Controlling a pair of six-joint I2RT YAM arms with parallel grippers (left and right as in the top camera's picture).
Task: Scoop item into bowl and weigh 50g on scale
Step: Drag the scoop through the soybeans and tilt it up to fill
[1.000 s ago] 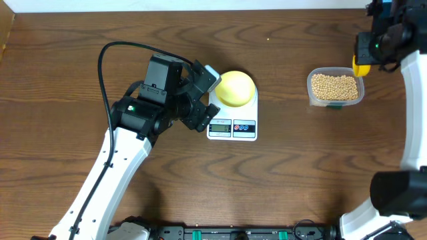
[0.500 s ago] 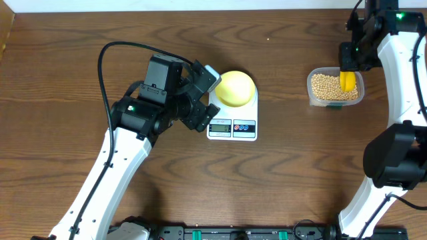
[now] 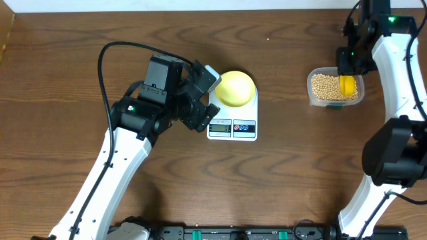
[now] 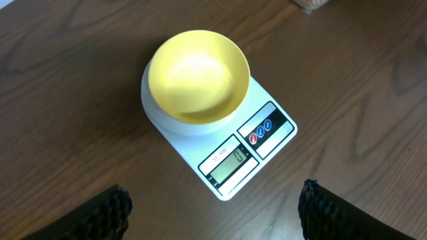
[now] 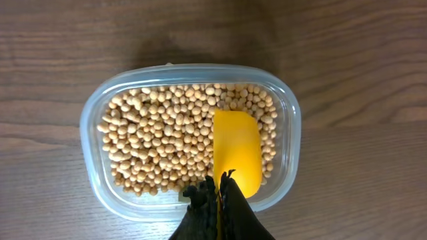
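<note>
The pale yellow bowl [image 3: 235, 88] sits empty on the round platform of the white scale [image 3: 233, 129]; both also show in the left wrist view, the bowl [image 4: 198, 75] on the scale [image 4: 247, 157]. The tan beans [image 3: 325, 86] fill a clear tub [image 5: 93, 167]; in the right wrist view the beans [image 5: 160, 140] lie beneath a bright yellow scoop [image 5: 236, 151]. My right gripper [image 5: 218, 190] is shut on the scoop's handle, the scoop held above the beans. My left gripper [image 4: 213, 213] is open and empty, beside the scale's left front.
The clear tub [image 3: 311, 94] stands at the right of the brown wooden table. The left arm's black cable [image 3: 110, 53] loops over the table's left half. The table's back edge meets a white wall.
My right gripper has moved left and forward with the yellow scoop, from beside the tub's right edge down to above the beans. The left arm has not moved.
</note>
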